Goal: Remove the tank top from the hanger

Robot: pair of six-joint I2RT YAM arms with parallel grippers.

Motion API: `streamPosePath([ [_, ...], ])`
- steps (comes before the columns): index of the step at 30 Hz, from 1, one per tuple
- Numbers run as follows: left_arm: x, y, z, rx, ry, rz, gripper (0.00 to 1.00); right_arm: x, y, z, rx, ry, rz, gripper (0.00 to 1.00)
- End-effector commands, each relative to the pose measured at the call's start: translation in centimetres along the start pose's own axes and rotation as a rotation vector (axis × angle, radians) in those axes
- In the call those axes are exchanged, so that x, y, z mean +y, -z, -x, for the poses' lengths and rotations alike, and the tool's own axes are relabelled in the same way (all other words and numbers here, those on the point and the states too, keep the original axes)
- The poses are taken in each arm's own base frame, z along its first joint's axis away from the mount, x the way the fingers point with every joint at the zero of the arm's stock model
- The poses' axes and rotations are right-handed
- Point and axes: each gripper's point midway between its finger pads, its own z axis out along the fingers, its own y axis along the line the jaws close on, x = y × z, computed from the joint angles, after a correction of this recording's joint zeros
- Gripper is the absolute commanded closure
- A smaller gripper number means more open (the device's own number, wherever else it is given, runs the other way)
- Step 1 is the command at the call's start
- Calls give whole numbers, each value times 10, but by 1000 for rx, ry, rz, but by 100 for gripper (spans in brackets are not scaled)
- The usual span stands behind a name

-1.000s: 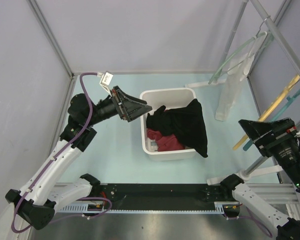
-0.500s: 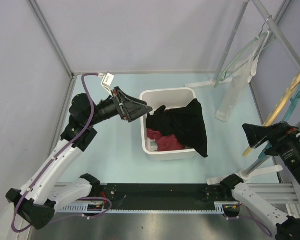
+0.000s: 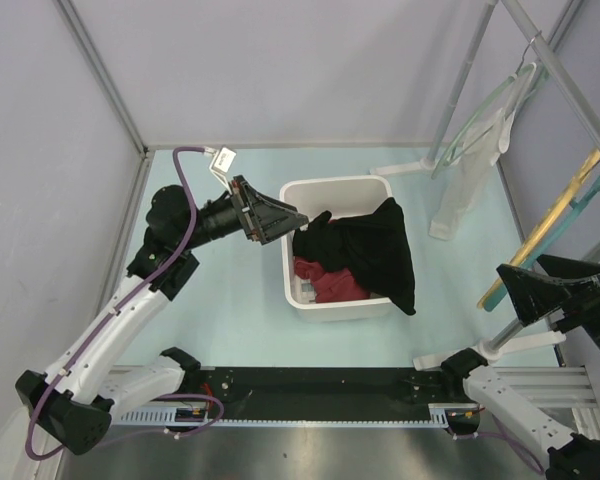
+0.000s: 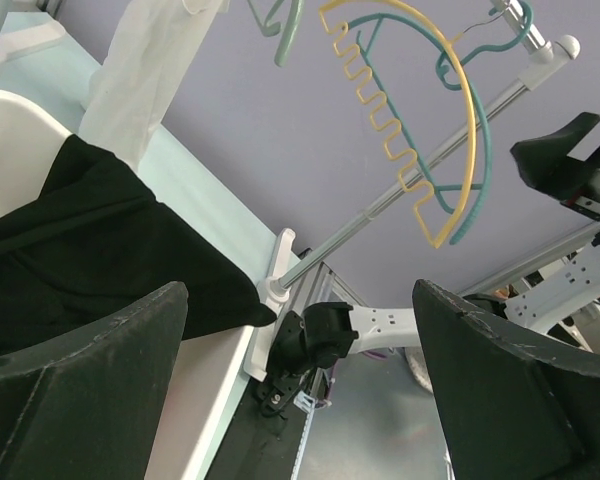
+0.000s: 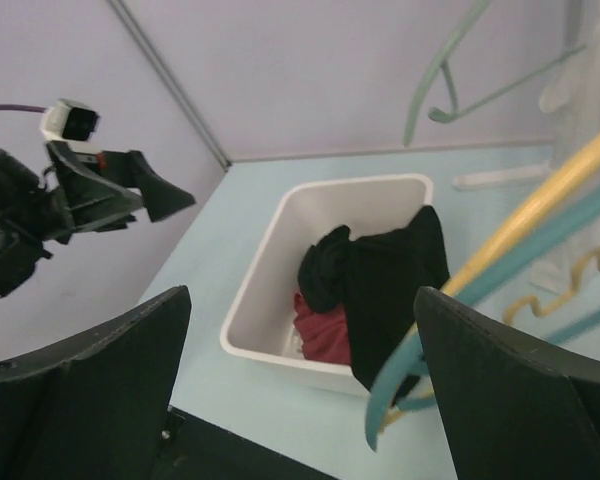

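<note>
The white tank top [image 3: 458, 190] hangs on the pale green hanger [image 3: 477, 112] at the far end of the rack rail [image 3: 565, 85], well apart from both arms. The left gripper [image 3: 298, 217] hovers at the rim of the white bin [image 3: 335, 184], jaws apart and empty, probably staged to assist. The right gripper [image 3: 507, 296], jaws likewise apart and empty, sits near the yellow hanger [image 3: 565, 195], short of the target.
</note>
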Motion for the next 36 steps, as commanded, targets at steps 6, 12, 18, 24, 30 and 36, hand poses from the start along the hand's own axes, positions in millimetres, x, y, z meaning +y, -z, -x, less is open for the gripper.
streamPosePath([
  [6,-11,3,6,-15,-60,-34,1,48,-68,58,-138,-22,131,0],
  [12,-13,9,5,-17,-93,-20,1,16,-128,65,-158,-108,-71,3],
  [18,-7,12,3,-6,-125,20,1,-31,-180,58,-202,-162,-312,11],
  [24,-7,19,-4,13,-144,32,1,-56,-220,51,-207,-105,-515,16],
  [30,-4,25,-11,28,-151,43,1,-69,-249,39,-215,-16,-667,21],
  [36,-6,30,-16,38,-155,45,1,-84,-258,40,-225,17,-733,26],
])
